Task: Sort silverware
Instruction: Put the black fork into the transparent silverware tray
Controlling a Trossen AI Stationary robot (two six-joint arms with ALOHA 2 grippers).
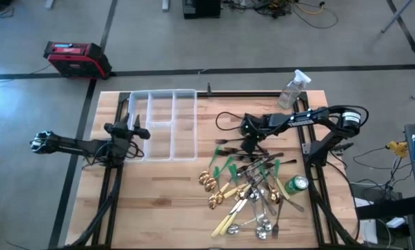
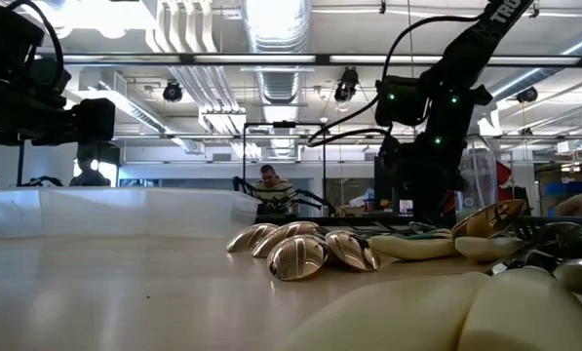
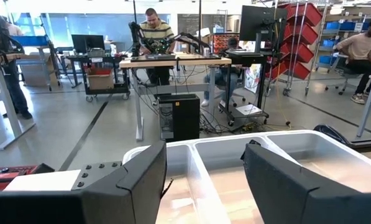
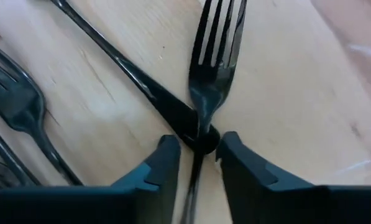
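Because the clear divided tray (image 1: 164, 125) holds no cutlery that the overhead camera shows, the sorting looks barely begun — the step in hand is the pick-up of a first dark fork. From above, the right gripper (image 1: 249, 144) reaches down at the far edge of the silverware pile (image 1: 252, 191), which sprawls on the wooden table (image 1: 158, 201) between the tray and a green can (image 1: 297, 183). The left gripper (image 1: 134, 131) waits over the tray's left edge. One clear spray bottle (image 1: 293, 89) stands at the far right corner. The heap is too tangled for a sure count; roughly four gold spoons, a few green-handled pieces and a couple of cream-handled knives can be made out.

At table height, four gold spoon bowls (image 2: 300, 252) lie fanned in the middle, with the right arm descending behind them.

The left wrist camera shows its two fingers (image 3: 141, 180) spread wide, holding nothing, above the tray's compartments.

The right wrist camera shows its fingers (image 4: 163, 165) closing around the neck of a dark fork (image 4: 210, 56), just where a second dark handle (image 4: 123, 62) crosses under it — whether they fully grip yet is hard to say. Two more forks lie beside it. The next move calls for lifting only the one fork, clear of its neighbour, then carrying it to a compartment.
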